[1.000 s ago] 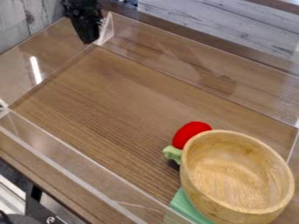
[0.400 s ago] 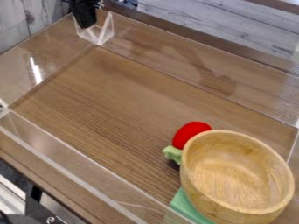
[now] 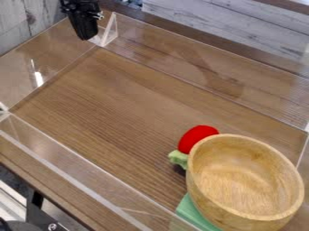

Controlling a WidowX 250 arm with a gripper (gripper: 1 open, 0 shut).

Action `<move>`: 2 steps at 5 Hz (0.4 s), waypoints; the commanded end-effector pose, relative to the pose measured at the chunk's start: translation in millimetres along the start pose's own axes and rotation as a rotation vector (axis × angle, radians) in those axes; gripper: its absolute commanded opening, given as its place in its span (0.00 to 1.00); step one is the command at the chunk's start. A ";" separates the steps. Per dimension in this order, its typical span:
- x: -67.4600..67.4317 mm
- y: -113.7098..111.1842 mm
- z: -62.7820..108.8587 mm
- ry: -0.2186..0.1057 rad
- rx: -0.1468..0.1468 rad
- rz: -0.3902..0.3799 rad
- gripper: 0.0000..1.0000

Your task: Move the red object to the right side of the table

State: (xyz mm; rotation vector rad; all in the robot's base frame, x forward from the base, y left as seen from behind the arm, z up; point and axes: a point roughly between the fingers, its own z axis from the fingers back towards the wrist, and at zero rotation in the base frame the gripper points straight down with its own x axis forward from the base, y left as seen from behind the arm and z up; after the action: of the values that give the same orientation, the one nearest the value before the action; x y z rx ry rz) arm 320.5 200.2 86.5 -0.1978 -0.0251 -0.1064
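Observation:
The red object (image 3: 197, 138) is a small round toy fruit with a green leafy base. It rests on the table (image 3: 121, 108) at the lower right, touching the rim of the light wooden bowl (image 3: 244, 180). My gripper (image 3: 82, 27) hangs dark and pointing down at the far top-left corner, well away from the red object. It is too small and dark to show how its jaws stand. I see nothing held in it.
Low clear acrylic walls (image 3: 49, 153) border the wood-grain tabletop. A flat green block (image 3: 183, 215) lies under the bowl's near side at the bottom edge. A pale plank wall runs along the back.

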 end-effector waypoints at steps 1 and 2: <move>2.6 -10.4 44.2 -0.073 0.060 -0.018 1.00; 6.6 -11.8 44.6 -0.068 0.059 -0.047 0.00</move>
State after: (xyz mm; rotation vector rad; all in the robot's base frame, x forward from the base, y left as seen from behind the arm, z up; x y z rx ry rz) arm 319.9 194.4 103.7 -0.1976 -0.0347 -0.1297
